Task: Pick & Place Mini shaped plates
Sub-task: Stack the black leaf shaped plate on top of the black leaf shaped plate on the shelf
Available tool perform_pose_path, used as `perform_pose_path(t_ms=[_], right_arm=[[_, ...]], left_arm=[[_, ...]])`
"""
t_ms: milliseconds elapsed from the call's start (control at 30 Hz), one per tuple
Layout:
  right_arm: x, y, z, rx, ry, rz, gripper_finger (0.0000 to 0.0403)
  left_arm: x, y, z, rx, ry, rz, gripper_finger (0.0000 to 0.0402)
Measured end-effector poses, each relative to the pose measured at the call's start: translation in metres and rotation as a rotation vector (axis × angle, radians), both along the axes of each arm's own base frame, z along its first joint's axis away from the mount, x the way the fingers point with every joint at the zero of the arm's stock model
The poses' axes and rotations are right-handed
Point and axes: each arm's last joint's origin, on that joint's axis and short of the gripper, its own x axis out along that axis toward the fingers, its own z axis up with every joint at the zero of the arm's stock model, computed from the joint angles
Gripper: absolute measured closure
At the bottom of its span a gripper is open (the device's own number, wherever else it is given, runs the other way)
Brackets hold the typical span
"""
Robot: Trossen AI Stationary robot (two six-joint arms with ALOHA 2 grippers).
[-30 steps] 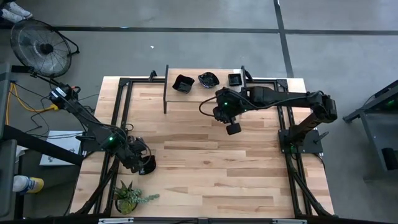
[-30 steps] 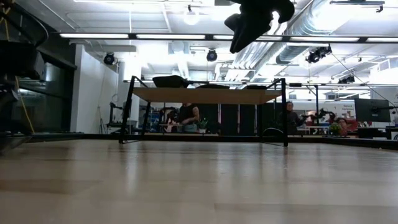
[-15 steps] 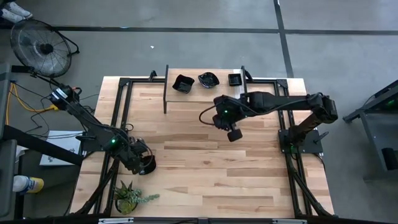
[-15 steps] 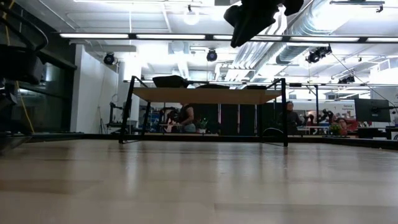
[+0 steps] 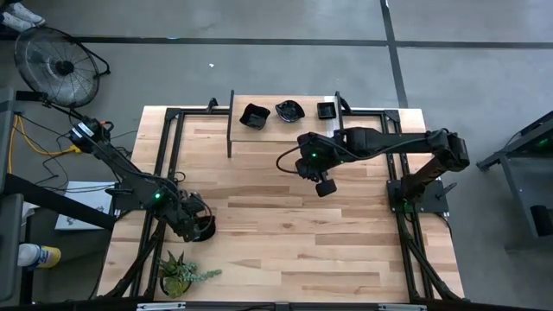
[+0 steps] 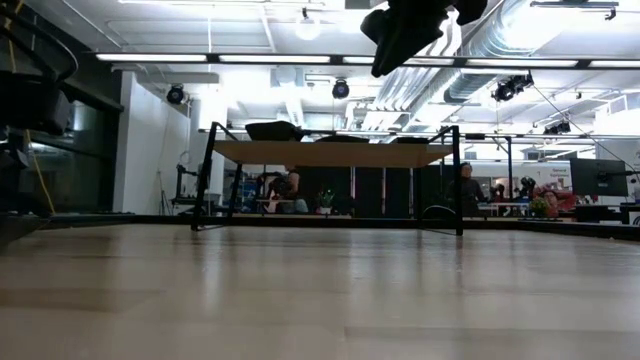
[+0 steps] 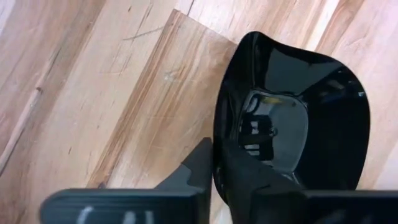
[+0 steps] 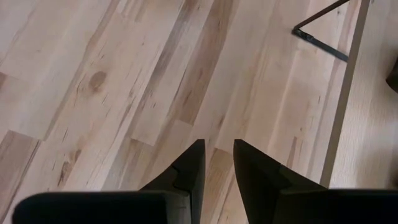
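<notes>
A pale wooden table (image 5: 285, 225) sits inside a black frame on a grey floor. At its near-left part, the left gripper (image 7: 217, 163) is pinched onto the rim of a glossy black plate (image 7: 292, 118), one finger inside, one outside. Beyond the right gripper (image 8: 216, 163), three more black plates (image 5: 289, 111) sit on a raised shelf (image 5: 285, 130). That gripper hangs over bare wood, holding nothing, fingers slightly parted. A potted plant (image 5: 180, 275) stands just beside the left gripper.

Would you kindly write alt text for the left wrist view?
The left gripper pinches the rim of a glossy black, wavy-edged mini plate, one finger outside and one inside. The plate lies on the light wooden table.
</notes>
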Motion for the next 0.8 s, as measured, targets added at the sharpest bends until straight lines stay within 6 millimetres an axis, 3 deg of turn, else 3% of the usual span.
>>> perform_pose_path(t_ms=[133,800], right_arm=[[0.0,0.0,0.0,-0.001,0.0,0.001,0.0324],[0.0,0.0,0.0,0.0,0.0,-0.001,0.0324]], left_arm=[[0.0,-0.001,0.001,-0.011,0.0,-0.004,0.0397],[0.01,-0.006,0.012,0.046,-0.129,-0.085,0.0401]])
